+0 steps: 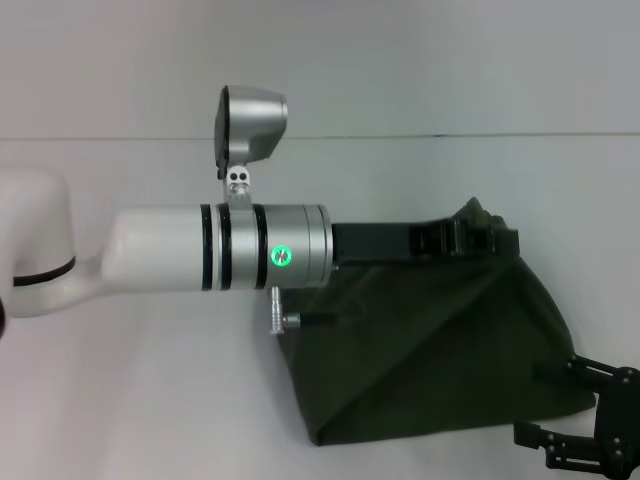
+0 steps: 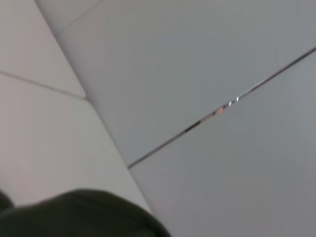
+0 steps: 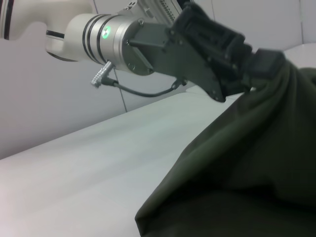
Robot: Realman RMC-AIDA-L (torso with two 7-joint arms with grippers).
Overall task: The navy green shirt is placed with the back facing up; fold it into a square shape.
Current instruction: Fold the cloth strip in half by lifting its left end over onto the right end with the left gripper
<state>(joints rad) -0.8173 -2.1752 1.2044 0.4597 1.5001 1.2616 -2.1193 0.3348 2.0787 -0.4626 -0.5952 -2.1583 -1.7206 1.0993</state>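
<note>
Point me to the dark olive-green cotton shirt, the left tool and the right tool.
Dark olive-green cotton shirt (image 1: 430, 350): head view, draped middle of the fabric.
Left tool (image 3: 256, 66): right wrist view, black fingertips clamped on the lifted shirt edge.
Right tool (image 1: 585, 430): head view, black fingers beside the shirt's right corner.

The left arm (image 1: 150, 250) is white, with a silver wrist, black bands, a green light and a black claw (image 1: 470, 238).
</note>
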